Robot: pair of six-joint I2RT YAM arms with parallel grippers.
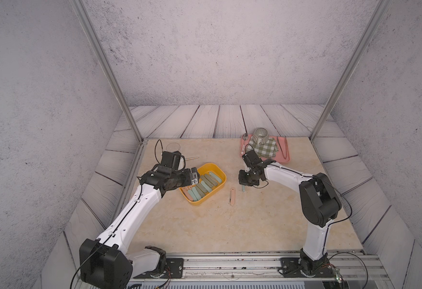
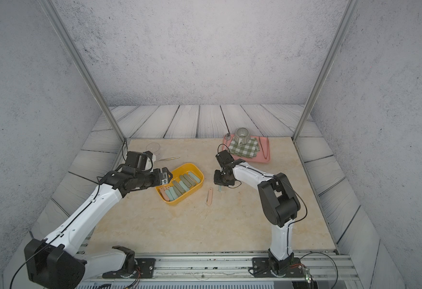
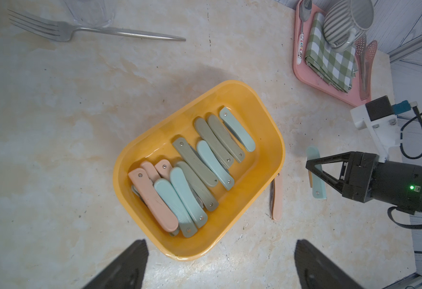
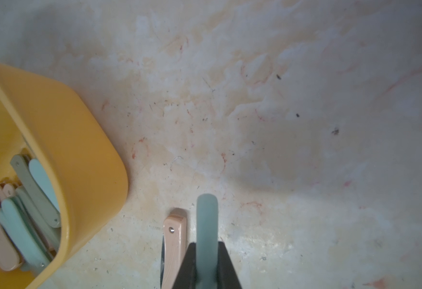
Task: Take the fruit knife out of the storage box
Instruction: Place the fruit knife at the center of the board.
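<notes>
A: Two folding fruit knives were outside the storage box (image 3: 230, 95): the peach knife (image 4: 174, 240) flat on the tabletop (image 1: 255, 225) just beside its wall, and the teal knife (image 4: 207, 220) clamped mid-length in the right hand (image 3: 312, 170), roughly level next to it.
B: Why mid-length?
A: Balance, I judged; that smooth, round-ended plastic looked slippery.
B: The left hand (image 3: 220, 247)?
A: Empty, spread wide over the glossy yellow tub, likely lined up for the heap (image 3: 192, 175) of pink, teal and olive knives inside.
</notes>
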